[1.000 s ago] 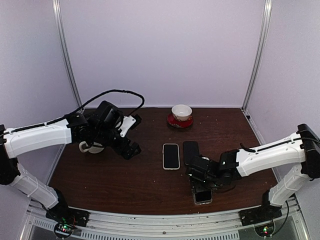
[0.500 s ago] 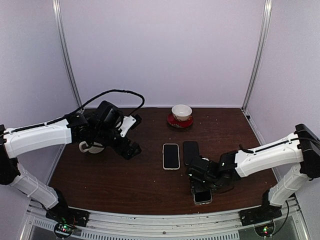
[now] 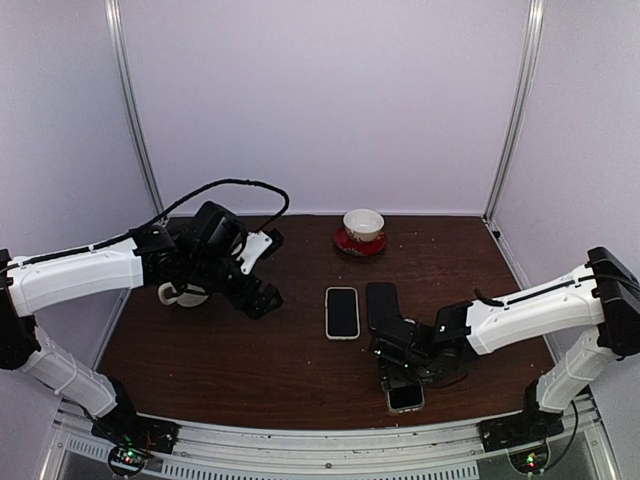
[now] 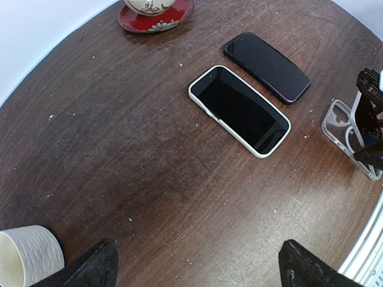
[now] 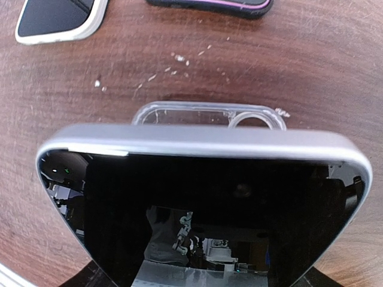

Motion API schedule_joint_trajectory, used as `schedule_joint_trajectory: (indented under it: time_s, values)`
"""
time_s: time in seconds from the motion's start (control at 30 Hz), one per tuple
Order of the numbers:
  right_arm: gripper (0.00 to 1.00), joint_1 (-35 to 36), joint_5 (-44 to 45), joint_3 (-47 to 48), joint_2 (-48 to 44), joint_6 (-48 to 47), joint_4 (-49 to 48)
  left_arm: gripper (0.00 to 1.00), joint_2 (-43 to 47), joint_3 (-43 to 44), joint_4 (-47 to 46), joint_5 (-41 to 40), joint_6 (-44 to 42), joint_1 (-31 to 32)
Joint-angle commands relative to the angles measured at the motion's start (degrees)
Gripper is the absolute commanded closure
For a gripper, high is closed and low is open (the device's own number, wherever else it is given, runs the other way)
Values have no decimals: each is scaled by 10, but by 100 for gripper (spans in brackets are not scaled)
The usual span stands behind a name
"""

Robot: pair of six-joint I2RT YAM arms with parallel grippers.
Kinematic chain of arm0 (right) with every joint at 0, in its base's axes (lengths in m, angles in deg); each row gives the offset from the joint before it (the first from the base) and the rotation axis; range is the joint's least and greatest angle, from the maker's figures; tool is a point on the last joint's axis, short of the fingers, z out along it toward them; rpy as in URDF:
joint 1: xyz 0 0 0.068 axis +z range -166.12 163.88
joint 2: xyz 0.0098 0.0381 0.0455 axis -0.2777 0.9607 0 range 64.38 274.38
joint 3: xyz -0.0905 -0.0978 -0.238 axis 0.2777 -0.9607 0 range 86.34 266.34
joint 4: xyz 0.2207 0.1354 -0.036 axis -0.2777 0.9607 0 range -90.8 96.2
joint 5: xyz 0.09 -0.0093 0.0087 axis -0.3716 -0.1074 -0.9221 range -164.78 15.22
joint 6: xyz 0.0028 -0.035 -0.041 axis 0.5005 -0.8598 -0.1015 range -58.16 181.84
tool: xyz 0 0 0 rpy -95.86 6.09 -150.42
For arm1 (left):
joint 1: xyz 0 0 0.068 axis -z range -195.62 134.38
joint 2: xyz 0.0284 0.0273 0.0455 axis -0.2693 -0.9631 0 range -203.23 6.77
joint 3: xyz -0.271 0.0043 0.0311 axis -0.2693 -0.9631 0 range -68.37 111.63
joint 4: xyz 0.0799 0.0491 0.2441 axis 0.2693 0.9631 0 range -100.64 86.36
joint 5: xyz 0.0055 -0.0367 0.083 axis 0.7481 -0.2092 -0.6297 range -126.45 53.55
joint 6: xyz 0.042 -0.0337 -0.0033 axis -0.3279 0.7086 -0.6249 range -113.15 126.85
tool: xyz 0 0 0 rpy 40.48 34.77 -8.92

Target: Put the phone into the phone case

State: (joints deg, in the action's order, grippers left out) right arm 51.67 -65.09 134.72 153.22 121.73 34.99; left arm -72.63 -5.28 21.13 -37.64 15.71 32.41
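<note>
Lilac walls close in a dark wooden table (image 3: 250, 370), and the work sits at its near right. There your right gripper (image 3: 393, 362) is clenched on the phone (image 5: 203, 203), with the glass facing the wrist camera. The clear case (image 5: 206, 113) lies flat on the wood just past the phone's far edge. I can't tell whether the two are touching yet.

Judging from this, you're at the seating step. Square the phone's long sides to the case walls first. The camera ring shows toward the right end, so check that the lens corner matches it. Then tuck the far edge under the lip and lower the near edge, rather than pushing down flat. The case looks light and will likely skate on the wood, so keep the push downward and not forward.

Your left gripper (image 4: 197, 266) hangs released, well apart, near the white cup (image 4: 27, 257) — it could pin the case. Stay clear of the white-cased phone (image 4: 239, 110) and the dark phone (image 4: 267, 67) beyond.
</note>
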Motion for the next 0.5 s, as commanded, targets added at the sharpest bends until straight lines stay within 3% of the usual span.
schedule_joint_trajectory:
  time_s: [0.0, 0.17, 0.33, 0.47]
  values:
    - [56, 5, -9, 11, -6, -9, 16, 2, -1, -6, -18, 8, -8, -3]
    - [54, 3, -14, -9, -1, -5, -3, 2, -1, -6, -18, 8, -8, -4]
    - [24, 1, -3, -17, 12, 2, 0, 2, -2, -5, -18, 10, -8, -4]
    - [13, -4, 11, 0, 28, -7, 24, 2, -2, -5, -17, 10, -9, -3]
